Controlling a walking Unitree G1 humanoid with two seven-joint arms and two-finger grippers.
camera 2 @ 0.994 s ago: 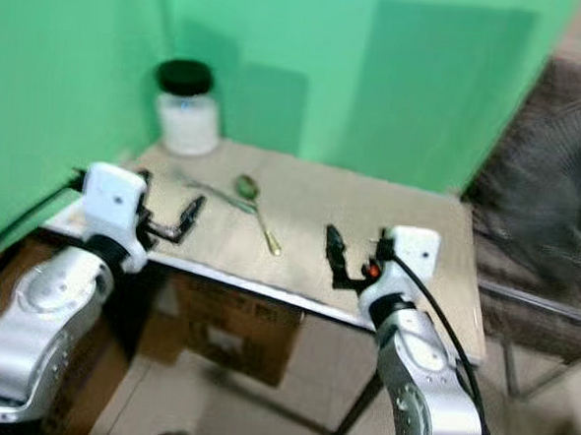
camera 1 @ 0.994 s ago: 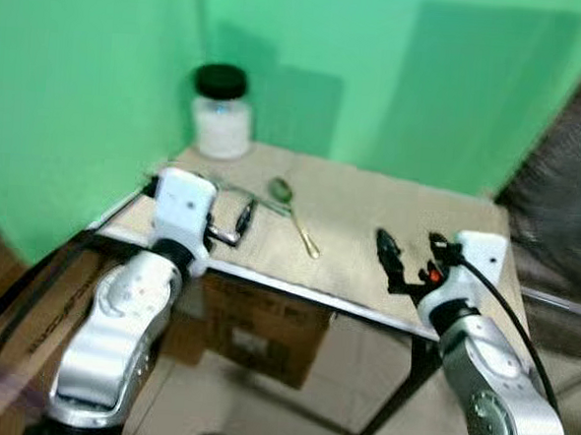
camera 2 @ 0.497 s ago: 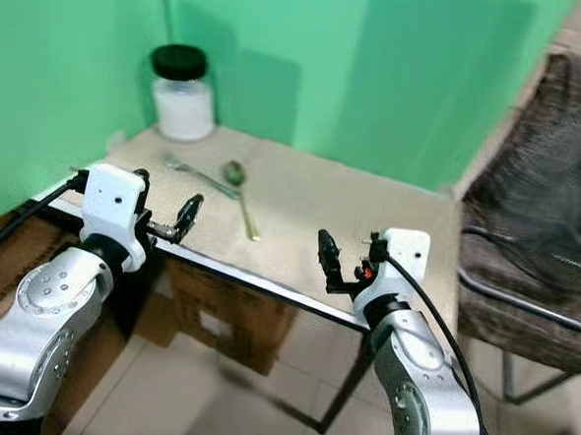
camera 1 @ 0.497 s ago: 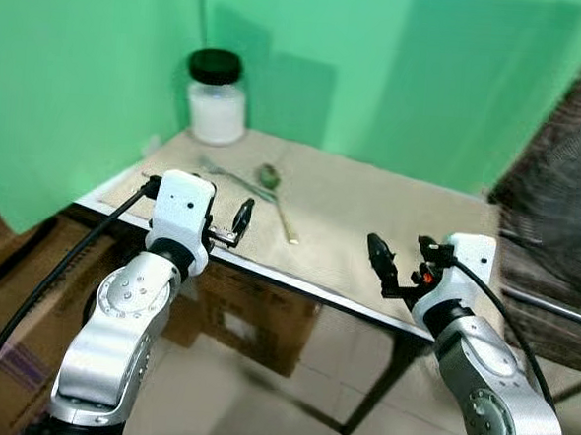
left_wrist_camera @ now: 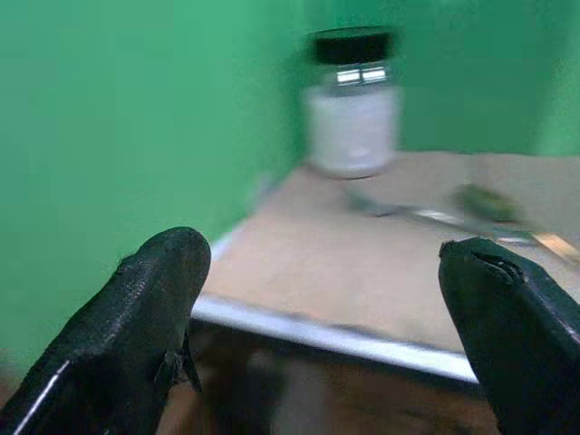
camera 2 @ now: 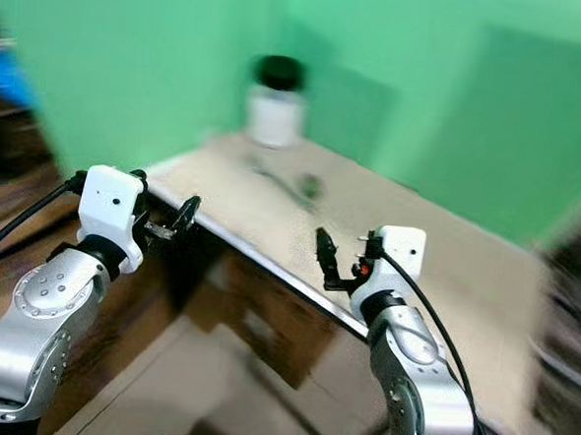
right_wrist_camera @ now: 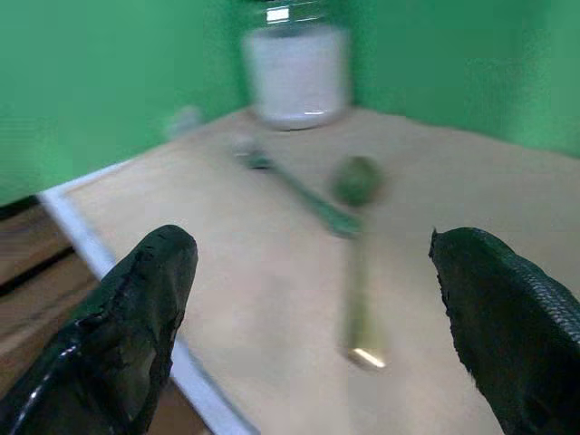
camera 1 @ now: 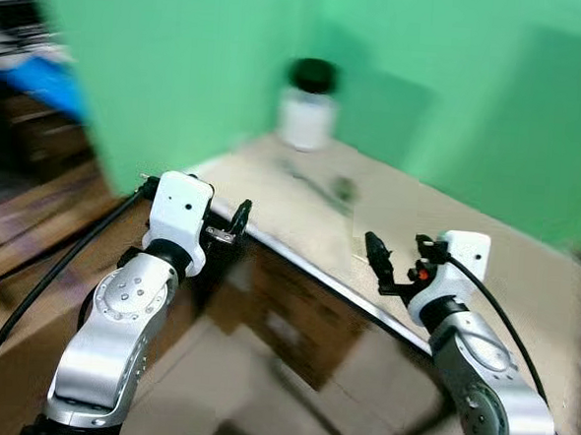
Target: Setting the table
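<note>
A beige table [camera 1: 438,231] stands against green walls, blurred in the eye views. On it lie a spoon [right_wrist_camera: 357,181] with a long handle and, beside it, a fork [right_wrist_camera: 288,181]. A white jar [camera 1: 308,115] with a black lid stands at the table's far corner. My left gripper [camera 1: 233,224] is open and held just off the table's left front edge, with nothing between its fingers [left_wrist_camera: 159,299]. My right gripper [camera 1: 396,259] is open over the front edge, short of the spoon, and also holds nothing.
A cardboard box [camera 1: 299,317] sits under the table. Brown boxes [camera 1: 47,163] and a blurred blue shape [camera 1: 48,74] are off to the left. Tiled floor [camera 1: 259,403] lies below my arms.
The whole picture has swung and blurred, so the table now lies further right: the camera moved. Both grippers keep the same open pose in front of me.
</note>
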